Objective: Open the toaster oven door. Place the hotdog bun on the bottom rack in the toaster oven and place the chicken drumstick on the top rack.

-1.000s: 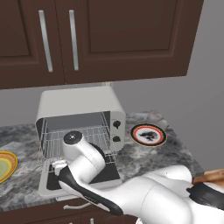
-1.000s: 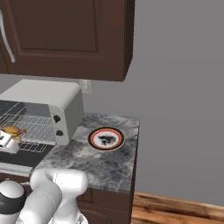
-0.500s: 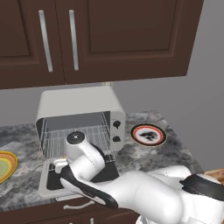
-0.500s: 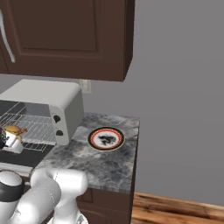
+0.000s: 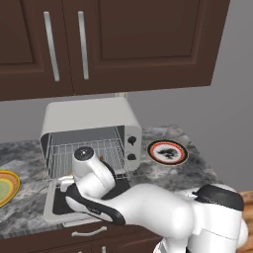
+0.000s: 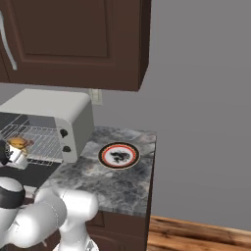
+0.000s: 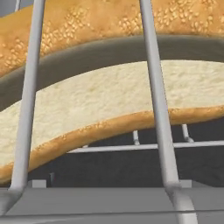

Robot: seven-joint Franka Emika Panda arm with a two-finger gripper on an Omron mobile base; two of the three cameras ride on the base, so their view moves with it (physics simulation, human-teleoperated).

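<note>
1. The toaster oven (image 5: 89, 129) is seen on the grey marbled table (image 5: 168, 173), below dark brown wall cabinets (image 5: 113, 44).
2. The toaster oven door (image 5: 59, 210) is folded down flat in front of the oven, so the cavity is open.
3. Silver wire shelves are seen inside the cavity; the front edge of a rack (image 5: 106, 150) is visible in the left base view, but the top and bottom racks cannot be told apart there.
4. Two dark knobs (image 5: 131, 148) are seen on the right front panel of the oven.
5. The white arm (image 5: 128, 202) is stretched from the lower right of the left base view toward the open cavity, with its wrist just in front of the racks.
6. The jaws themselves cannot be seen in the base views; they are taken to stand wide apart, and nothing is seen between them.
7. In the hand view the hotdog bun (image 7: 100, 100) is seen very close, with its pale cut face and its golden seeded crust, behind two grey wires of a rack (image 7: 153, 96).
8. In the right base view a small tan-golden piece, seemingly the hotdog bun (image 6: 18, 142), is seen lying on the wire shelf at the oven's mouth, just beside the arm's end.
9. A round plate (image 5: 168, 152) with a black rim, a red ring and a white centre with a dark figure is seen on the table, to the right of the oven and apart from it.
10. A yellow-green plate (image 5: 6, 185) is cut by the left edge of the left base view.
</note>
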